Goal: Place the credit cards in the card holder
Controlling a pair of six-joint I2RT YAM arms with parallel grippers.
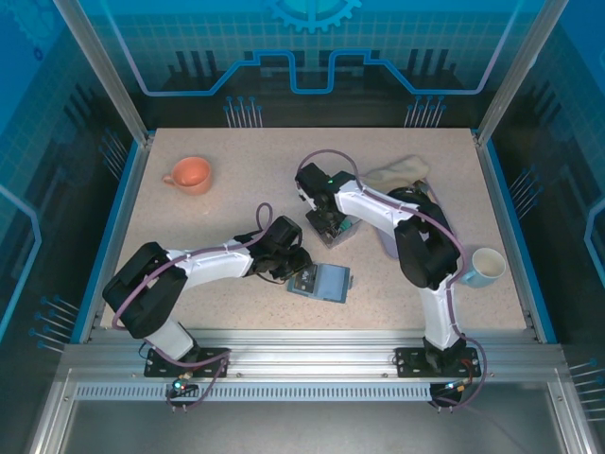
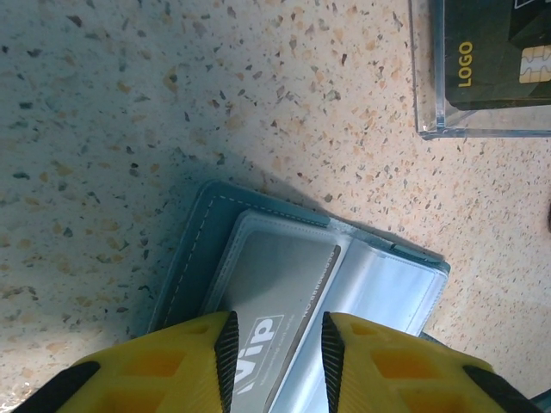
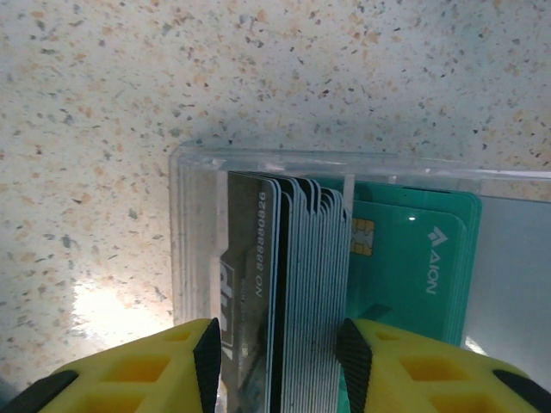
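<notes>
1. Between the yellow fingers (image 2: 164, 366) of the left gripper (image 2: 275, 344): printed end of a grey VIP card (image 2: 284, 275), flat on the open card holder (image 2: 191, 249).
2. Left jaws part-way open. Cannot tell whether the pads nip the card or merely straddle it.
3. Card holder runs ahead of and beneath those fingertips, with clear sleeves beside the card.
4. Well ahead and right of the left fingertips: clear box (image 2: 428, 86), with a dark "LOGO" card (image 2: 482, 52) inside.
5. Right gripper (image 3: 277, 353) straddles a stack of credit cards (image 3: 293, 249) standing on edge in that box. Teal cards (image 3: 413, 258), faces showing, sit just past one finger.
6. Right jaws spread about as wide as the stack. Squeezing or only flanking: cannot tell.
7. Top view: grippers near each other, apart. Orange cup (image 1: 189, 174) and pale mug (image 1: 484, 267) are well away from both.
</notes>
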